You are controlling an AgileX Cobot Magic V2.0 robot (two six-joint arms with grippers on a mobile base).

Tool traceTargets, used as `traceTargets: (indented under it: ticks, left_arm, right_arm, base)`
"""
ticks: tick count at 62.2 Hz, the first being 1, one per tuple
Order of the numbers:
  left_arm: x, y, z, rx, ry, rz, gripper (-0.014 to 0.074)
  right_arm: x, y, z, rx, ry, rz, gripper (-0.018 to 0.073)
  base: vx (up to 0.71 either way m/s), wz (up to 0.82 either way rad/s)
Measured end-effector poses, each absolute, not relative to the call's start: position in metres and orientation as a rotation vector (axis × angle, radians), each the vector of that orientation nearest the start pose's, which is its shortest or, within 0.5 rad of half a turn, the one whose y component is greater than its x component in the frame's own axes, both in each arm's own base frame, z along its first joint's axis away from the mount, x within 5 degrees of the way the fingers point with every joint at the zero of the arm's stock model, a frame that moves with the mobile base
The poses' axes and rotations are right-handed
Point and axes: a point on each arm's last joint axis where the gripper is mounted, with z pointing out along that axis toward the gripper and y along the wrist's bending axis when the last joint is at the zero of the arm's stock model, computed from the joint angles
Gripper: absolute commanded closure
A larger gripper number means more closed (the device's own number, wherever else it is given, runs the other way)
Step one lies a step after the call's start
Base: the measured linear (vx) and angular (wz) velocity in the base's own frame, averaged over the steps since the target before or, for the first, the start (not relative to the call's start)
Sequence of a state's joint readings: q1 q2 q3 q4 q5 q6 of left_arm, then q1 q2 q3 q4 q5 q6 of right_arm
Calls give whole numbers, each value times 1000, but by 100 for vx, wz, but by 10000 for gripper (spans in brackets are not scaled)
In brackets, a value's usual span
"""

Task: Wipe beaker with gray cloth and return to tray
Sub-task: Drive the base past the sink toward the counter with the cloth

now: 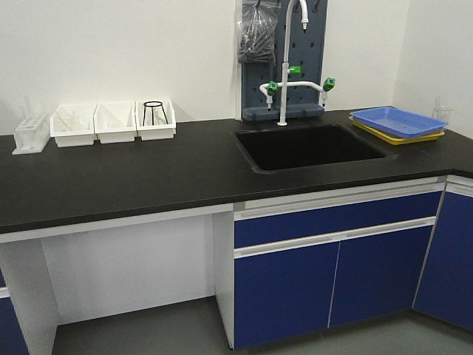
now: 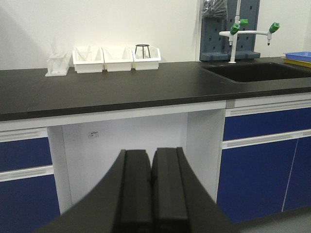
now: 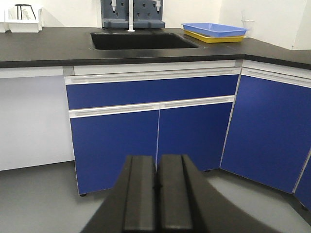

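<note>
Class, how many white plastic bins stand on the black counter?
3, side by side, back left of the counter: left bin, middle bin, right bin. None seems hidden.

The clear beaker [image 1: 442, 112] stands upright on the black countertop [image 1: 148, 177].

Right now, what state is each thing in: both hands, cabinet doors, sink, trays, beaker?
Left hand: shut, holding nothing.
Right hand: shut, holding nothing.
Cabinet doors: closed.
Sink: looks empty.
Blue tray: looks empty, stacked on yellow tray.
Beaker: upright behind the trays.
</note>
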State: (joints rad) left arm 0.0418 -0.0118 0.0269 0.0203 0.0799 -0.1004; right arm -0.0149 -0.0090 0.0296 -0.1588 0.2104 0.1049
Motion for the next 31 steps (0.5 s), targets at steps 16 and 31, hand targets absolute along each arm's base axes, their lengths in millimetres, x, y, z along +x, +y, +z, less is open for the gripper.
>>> traceTargets:
  ticks: [16,31]
  left_arm:
    - [57,3,197,-97,1576,-29,600]
    - [57,3,197,-97,1576,-29,600]
  right_arm:
    - [56,-4,185,-6,1713,-77,570]
    - [56,-4,185,-6,1713,-77,570]
  base:
    - [0,0]
    - [0,0]
